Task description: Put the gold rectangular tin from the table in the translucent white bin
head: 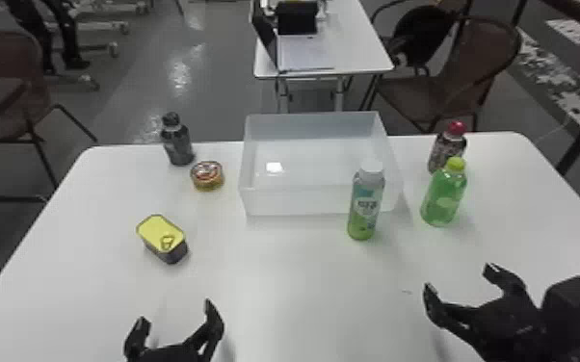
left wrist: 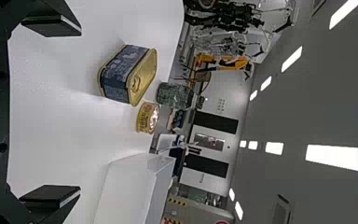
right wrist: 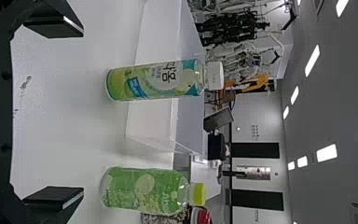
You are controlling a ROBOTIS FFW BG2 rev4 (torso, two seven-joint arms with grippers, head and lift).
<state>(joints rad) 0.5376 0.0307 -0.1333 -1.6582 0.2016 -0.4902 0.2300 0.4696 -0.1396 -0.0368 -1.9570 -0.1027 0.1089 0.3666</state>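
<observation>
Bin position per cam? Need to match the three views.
Head view: the translucent bin stands mid-table toward the far edge, partly behind the white-capped bottle.
Left wrist view: bin past the small round tin from the gold tin, cut off by the frame.
Right wrist view: bin behind the white-capped bottle, partly hidden by it.
Shared landmark: the white table under the bin.

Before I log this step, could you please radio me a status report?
Both tools open, empty. Tin on table, left of bin. Nothing between tin and left tool.
</observation>
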